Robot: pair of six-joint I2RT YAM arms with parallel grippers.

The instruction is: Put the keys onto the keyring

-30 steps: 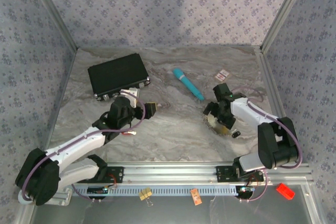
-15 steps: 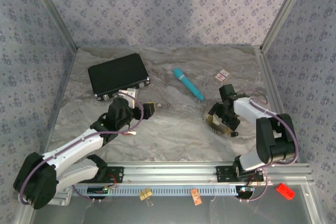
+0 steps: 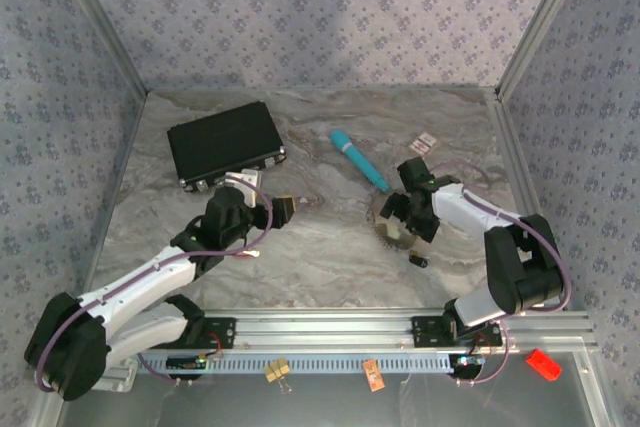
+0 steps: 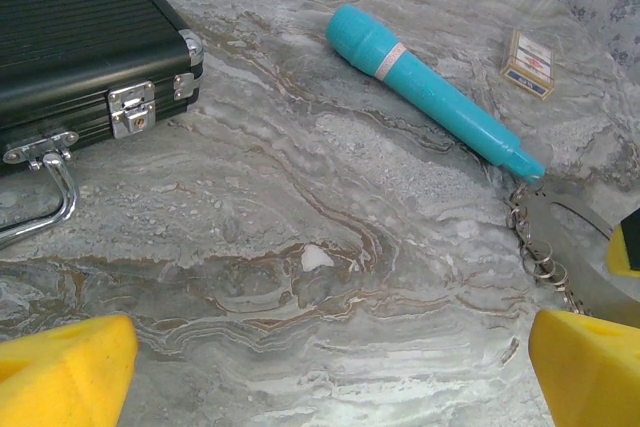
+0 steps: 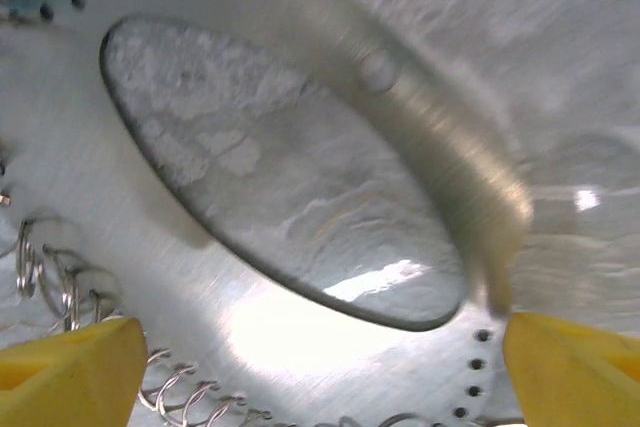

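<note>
Right gripper (image 3: 405, 215) has shifted left in the top view since half a second ago, and the keyring (image 3: 390, 237) slid left with it. A small dark piece (image 3: 420, 261) now lies apart, just below the ring. Left arm barely changed.

Right gripper: fingers spread wide, yellow fingertips (image 5: 65, 367) at both bottom corners of the wrist view, nothing clamped. It sits low, right over the keyring's flat band with its oval opening.

Keyring is on the counter (image 3: 330, 257), right of centre, just below the tip of the teal stick (image 3: 358, 159). No keys that I can pick out for sure.

Handling, my guess: thin metal, light, stiff, with loose wire loops along the rim. It likely skates on the smooth counter and lies flat, so it's hard to get under. Best hold looks like pinching across the plain band, away from the dangling loops.

Right arm: elbow folded at the right edge, forearm running up-left, wrist pitched down.

Left gripper (image 3: 288, 207): wide open and empty, over bare counter left of centre, facing the ring. The arm stretches diagonally from the lower left.
</note>
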